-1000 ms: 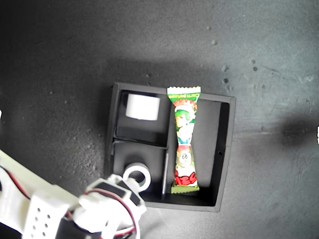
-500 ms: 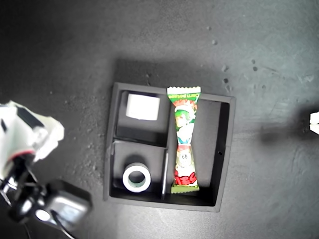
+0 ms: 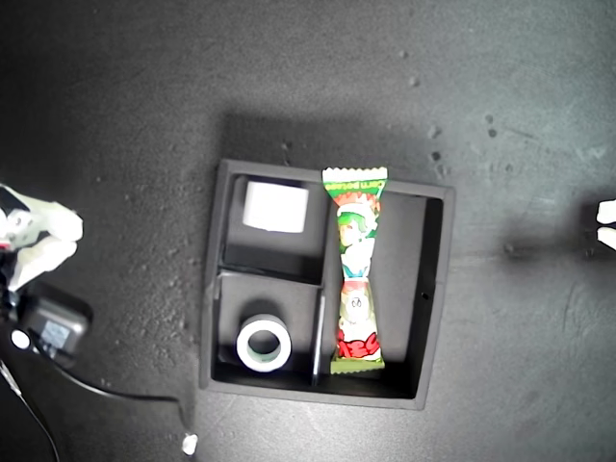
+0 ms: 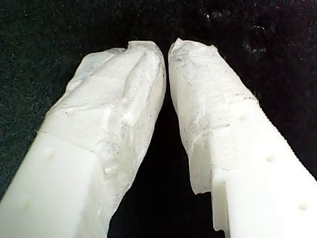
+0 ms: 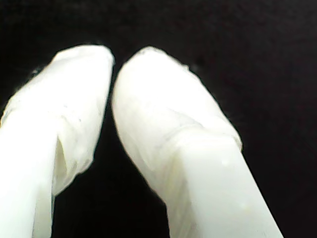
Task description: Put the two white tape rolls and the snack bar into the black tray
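Note:
The black tray [image 3: 431,289] sits mid-scene in the exterior view. The wider white tape roll [image 3: 275,206] lies in one small section. The smaller roll with a pale green core [image 3: 264,345] lies in the other. The snack bar [image 3: 356,271] lies along the long section. My first gripper [image 4: 166,47] has its taped fingers closed tip to tip over bare black surface, holding nothing. My second gripper [image 5: 113,57] is likewise shut and empty. One arm's white fingers [image 3: 38,239] show at the exterior view's left edge, another's [image 3: 606,223] at its right edge. The wrist views do not show which arm is which.
A black box [image 3: 50,327] with a cable [image 3: 115,393] trailing across the dark table hangs by the arm at the exterior view's left edge. The cable's small white end [image 3: 190,444] lies near the exterior view's bottom edge.
The arm over the tray's small section has drawn back to the exterior view's left edge, leaving the green-cored roll in the tray. White fingertips have come further into view at the right edge.

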Robot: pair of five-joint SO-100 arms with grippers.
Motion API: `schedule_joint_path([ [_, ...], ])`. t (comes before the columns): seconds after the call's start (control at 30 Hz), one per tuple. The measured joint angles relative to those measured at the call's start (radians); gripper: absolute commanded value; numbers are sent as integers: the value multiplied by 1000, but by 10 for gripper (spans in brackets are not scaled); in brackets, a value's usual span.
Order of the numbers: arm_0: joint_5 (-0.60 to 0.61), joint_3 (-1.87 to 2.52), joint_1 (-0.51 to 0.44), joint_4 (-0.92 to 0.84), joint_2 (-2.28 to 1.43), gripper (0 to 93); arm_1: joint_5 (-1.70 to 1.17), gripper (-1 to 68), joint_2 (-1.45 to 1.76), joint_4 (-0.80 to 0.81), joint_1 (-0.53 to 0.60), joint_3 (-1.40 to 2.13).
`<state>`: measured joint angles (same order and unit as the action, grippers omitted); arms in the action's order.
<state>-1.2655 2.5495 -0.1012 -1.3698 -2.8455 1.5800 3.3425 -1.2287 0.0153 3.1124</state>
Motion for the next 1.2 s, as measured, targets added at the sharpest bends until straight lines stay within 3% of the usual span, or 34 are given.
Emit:
schedule_joint_path([
  [0.6, -74, 391, -55, -25, -472, 2, 0, 0, 3, -110, 3, 0],
  [0.77, -118, 476, -58, -29, -495, 74, 0, 0, 3, -110, 18, 0],
  [0.87, -147, 520, -66, 3, -495, 66, 0, 0, 3, -110, 18, 0],
  [0.9, -160, 526, -66, 9, -495, 2, 0, 0, 3, -110, 18, 0],
  [1.2, -109, 529, -66, 9, -495, 2, 0, 0, 3, -110, 18, 0],
])
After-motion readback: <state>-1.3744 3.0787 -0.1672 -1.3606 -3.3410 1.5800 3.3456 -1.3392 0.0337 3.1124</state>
